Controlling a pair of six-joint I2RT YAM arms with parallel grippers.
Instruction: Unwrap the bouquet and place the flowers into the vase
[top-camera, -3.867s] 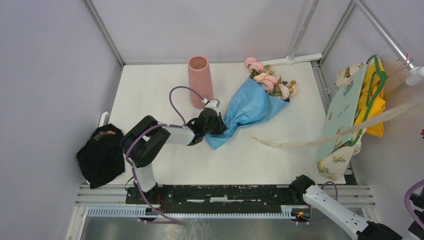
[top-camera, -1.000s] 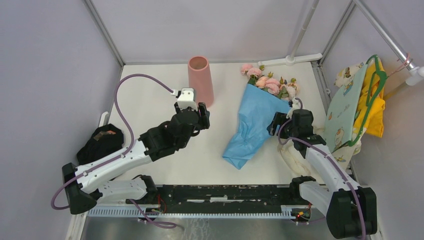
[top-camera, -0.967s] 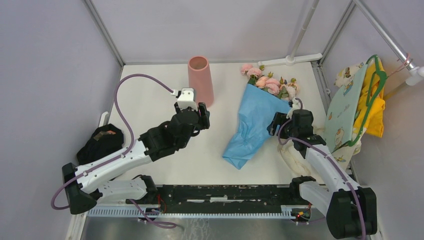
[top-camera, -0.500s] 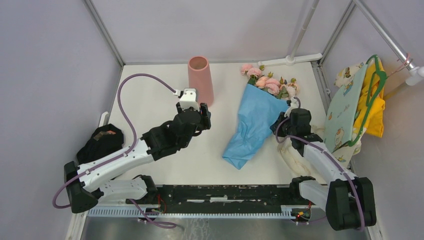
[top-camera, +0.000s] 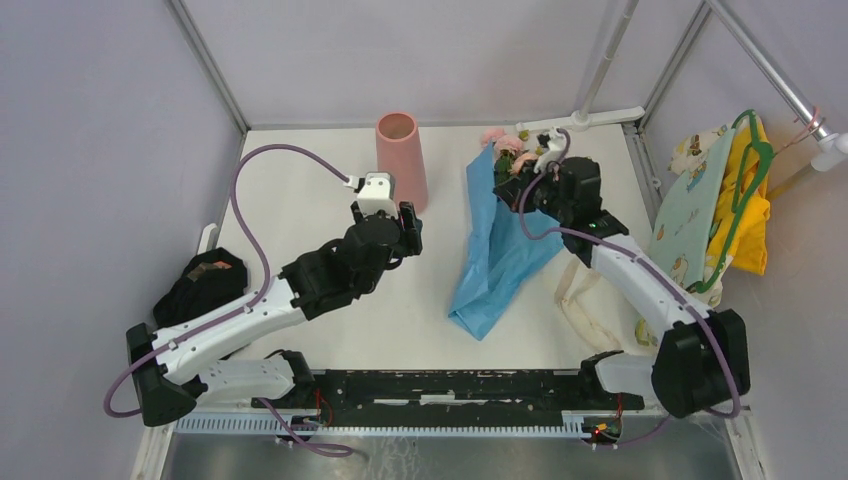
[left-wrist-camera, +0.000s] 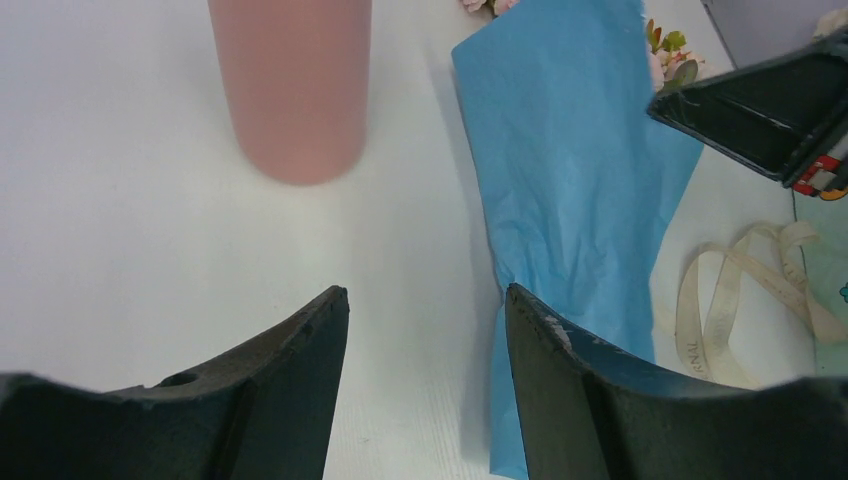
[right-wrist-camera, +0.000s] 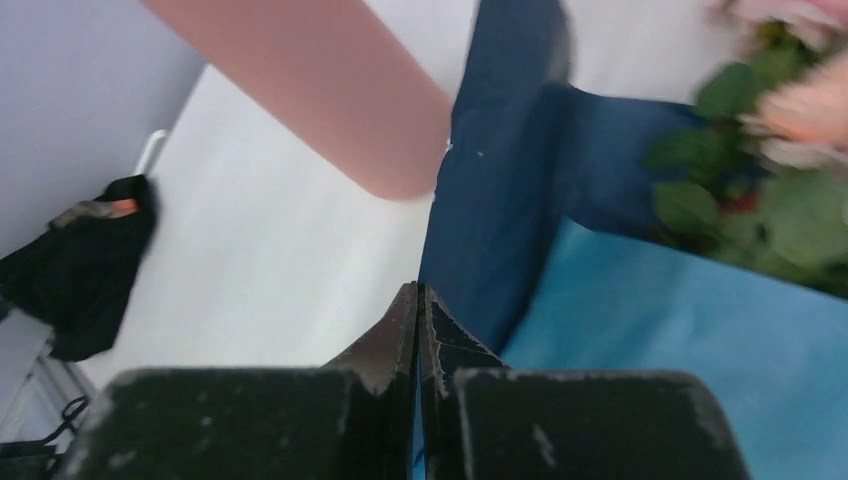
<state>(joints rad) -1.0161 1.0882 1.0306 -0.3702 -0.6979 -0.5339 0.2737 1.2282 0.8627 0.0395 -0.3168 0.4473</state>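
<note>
Right tool (right-wrist-camera: 418, 300): fingers pressed together, pinching the edge of the blue paper sheet (top-camera: 500, 250) just beside the flowers (top-camera: 505, 145). That edge stands raised off the surface (top-camera: 300, 200), and the wrist view shows its dark-blue side. The rest of the sheet lies on the surface, trailing toward the near edge.
Flowers: heads at the far end of the sheet, partly hidden.
Vase (top-camera: 400, 160): upright, far centre, left of the sheet and apart from it.
Left tool (left-wrist-camera: 425, 300): fingers spread, nothing between them; hangs above the surface near the vase's base.
Cream strap (top-camera: 580, 300): lies just right of the sheet.
</note>
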